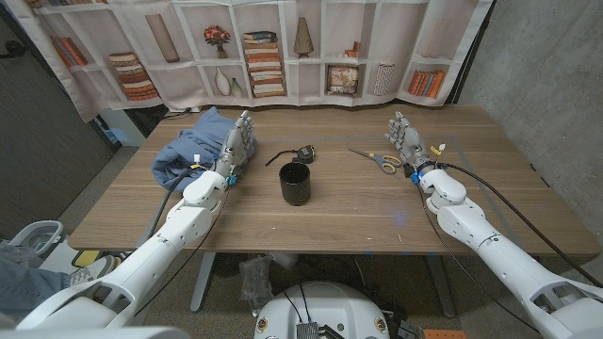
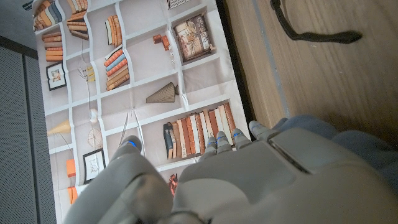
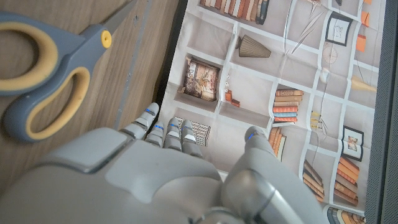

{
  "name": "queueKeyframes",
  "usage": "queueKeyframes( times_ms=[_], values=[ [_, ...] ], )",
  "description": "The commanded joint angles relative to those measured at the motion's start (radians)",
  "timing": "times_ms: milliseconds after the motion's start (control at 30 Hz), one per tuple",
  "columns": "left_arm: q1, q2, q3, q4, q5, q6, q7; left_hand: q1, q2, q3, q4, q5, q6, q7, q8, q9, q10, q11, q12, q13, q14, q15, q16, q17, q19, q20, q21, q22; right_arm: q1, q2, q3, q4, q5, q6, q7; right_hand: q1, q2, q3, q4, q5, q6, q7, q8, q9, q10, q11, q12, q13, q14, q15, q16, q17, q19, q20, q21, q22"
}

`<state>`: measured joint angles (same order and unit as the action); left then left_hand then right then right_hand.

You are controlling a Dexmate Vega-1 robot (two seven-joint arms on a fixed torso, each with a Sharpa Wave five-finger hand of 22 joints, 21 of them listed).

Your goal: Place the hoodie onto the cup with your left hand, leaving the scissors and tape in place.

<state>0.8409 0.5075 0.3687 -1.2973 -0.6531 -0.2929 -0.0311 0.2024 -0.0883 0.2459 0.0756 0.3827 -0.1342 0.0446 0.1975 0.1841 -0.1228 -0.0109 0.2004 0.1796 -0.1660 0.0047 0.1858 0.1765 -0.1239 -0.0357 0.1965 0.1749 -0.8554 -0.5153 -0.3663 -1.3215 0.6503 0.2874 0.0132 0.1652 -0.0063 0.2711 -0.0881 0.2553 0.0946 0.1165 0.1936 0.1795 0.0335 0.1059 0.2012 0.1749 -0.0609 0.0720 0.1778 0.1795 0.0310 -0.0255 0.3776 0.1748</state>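
A crumpled blue hoodie [image 1: 191,148] lies at the table's back left. My left hand [image 1: 237,144] stands beside the hoodie's right edge, fingers straight and apart, holding nothing. In the left wrist view, blue fabric [image 2: 367,146] shows next to my left hand [image 2: 249,180]. The black cup [image 1: 295,184] stands upright in the middle of the table, to the right of that hand. Behind the cup lies the black tape [image 1: 305,152] with a loose strip [image 2: 308,34]. The yellow-and-grey scissors [image 1: 380,160] [image 3: 43,81] lie just left of my open right hand [image 1: 407,141] [image 3: 155,180].
A bookshelf-printed backdrop [image 1: 283,47] hangs behind the table's far edge [image 1: 320,108]. Bare wood [image 1: 311,226] stretches in front of the cup to the near edge. Cables [image 1: 499,202] run along the right arm.
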Motion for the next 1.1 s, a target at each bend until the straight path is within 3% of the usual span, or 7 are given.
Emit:
queueKeyframes(
  times_ms=[33,400,633,1100],
  values=[
    [0.004,-0.002,0.000,-0.011,0.000,0.012,0.018,0.010,0.001,0.003,0.000,0.005,0.006,0.000,0.007,0.001,0.003,-0.001,0.008,0.005,0.004,-0.006,0.006,0.004,0.005,-0.038,0.010,0.004,-0.024,-0.007,0.010,-0.030,0.003,0.001,-0.015,0.009,0.001,0.006,0.000,0.005,0.001,0.002,0.007,0.005,0.001,0.008,0.006,0.004,0.000,0.006,0.007,0.001,-0.002,-0.007,0.003,0.001],
    [-0.006,0.002,0.007,-0.009,-0.006,0.017,-0.014,0.013,0.003,0.001,-0.001,0.006,0.013,0.002,0.008,0.001,0.012,-0.002,0.010,0.005,0.013,-0.008,0.008,0.004,0.012,-0.039,0.012,0.004,-0.025,-0.003,0.011,-0.027,-0.001,0.008,-0.022,0.009,0.002,0.005,-0.001,0.004,0.004,0.002,0.006,0.006,0.004,0.005,0.006,0.005,0.004,0.006,0.009,0.001,0.000,-0.005,-0.002,0.002],
    [0.004,0.026,0.009,-0.056,0.005,0.047,0.003,0.021,0.007,-0.004,-0.004,0.007,0.060,0.005,0.020,0.001,0.052,-0.004,0.020,0.005,0.053,-0.009,0.016,0.004,0.044,-0.033,0.019,0.003,-0.025,0.001,0.013,-0.016,0.002,0.023,-0.013,0.009,0.002,0.005,-0.001,0.004,0.004,0.001,0.005,0.006,0.005,0.006,0.006,0.005,0.005,0.005,0.009,0.002,0.000,-0.003,-0.005,0.002],
    [0.036,0.053,0.003,-0.135,0.009,0.048,0.008,0.025,0.010,-0.006,-0.004,0.007,0.068,0.009,0.019,0.001,0.059,0.001,0.019,0.005,0.061,-0.006,0.014,0.004,0.050,-0.027,0.019,0.003,-0.022,0.003,0.018,-0.010,0.010,0.035,-0.001,0.006,0.002,0.002,-0.001,0.002,0.007,-0.001,0.005,0.006,0.008,0.006,0.007,0.005,0.009,0.007,0.011,0.002,0.001,0.001,-0.011,0.002]
  ],
)
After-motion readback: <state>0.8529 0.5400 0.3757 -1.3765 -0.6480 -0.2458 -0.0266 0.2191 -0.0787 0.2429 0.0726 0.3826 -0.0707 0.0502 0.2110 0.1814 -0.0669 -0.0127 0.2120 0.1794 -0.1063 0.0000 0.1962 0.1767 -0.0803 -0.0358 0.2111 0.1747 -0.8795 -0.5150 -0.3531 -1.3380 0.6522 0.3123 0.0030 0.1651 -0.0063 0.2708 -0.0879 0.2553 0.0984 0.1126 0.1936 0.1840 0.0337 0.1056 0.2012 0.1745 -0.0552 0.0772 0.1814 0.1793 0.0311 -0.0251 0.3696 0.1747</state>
